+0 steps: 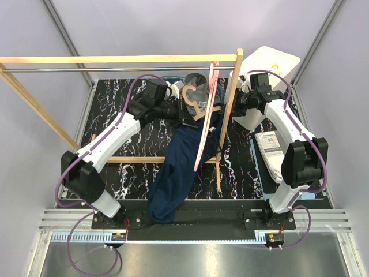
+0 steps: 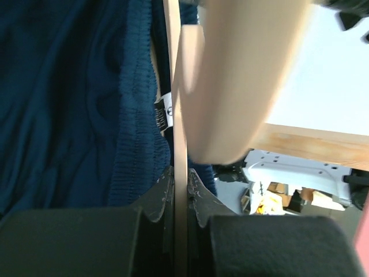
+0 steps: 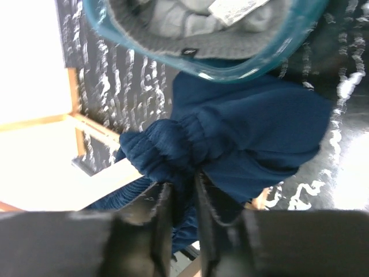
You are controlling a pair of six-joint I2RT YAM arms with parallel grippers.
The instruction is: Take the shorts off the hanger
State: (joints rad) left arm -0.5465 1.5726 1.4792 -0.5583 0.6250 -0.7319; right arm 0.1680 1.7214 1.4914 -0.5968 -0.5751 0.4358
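Navy shorts (image 1: 176, 167) hang from hanger (image 1: 199, 108), soft, light, limp. My left jaws clamp hanger's wooden bar; right jaws pinch bunched elastic waistband (image 3: 167, 147) beside hanger – firmest hold, I judge. Grey shorts (image 3: 167, 17) in bin (image 3: 253, 62) behind hanger.

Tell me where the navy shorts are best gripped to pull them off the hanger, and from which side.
Grip the navy shorts at the gathered waistband, from the robot's right, opposite the left gripper clamping the hanger. The elastic bunches into a pinchable ridge; the legs hang loose.
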